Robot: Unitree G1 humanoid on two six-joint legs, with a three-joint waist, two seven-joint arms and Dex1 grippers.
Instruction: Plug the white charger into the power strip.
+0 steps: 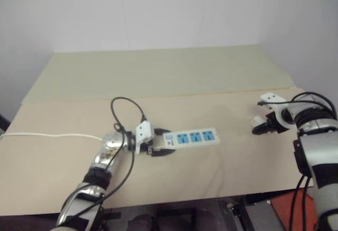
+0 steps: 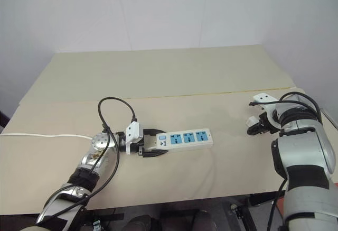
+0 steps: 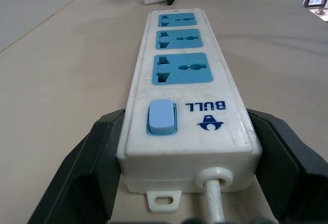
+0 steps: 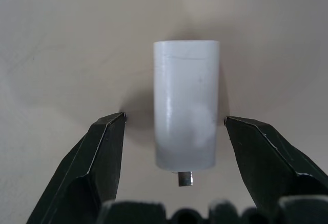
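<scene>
Pale beige tabletop [image 2: 174,77] against a plain white wall carries everything, its surface matte and flat. Near the middle lies the long white plastic power strip with three blue sockets [image 2: 182,138], its switch end clamped between the left gripper [image 2: 150,149] and its black fingers [image 3: 87,172], which brace it. At about three o'clock from the strip, well apart, the right gripper [image 4: 174,126] points steeply down, jaws spread and grasping nothing. Between them lies the small white boxy plastic charger [image 4: 187,103], a metal prong showing at its six o'clock end, a gap on each side. I judge the step is grasping: close squarely on its flat sides, leaving the prongs clear.
</scene>
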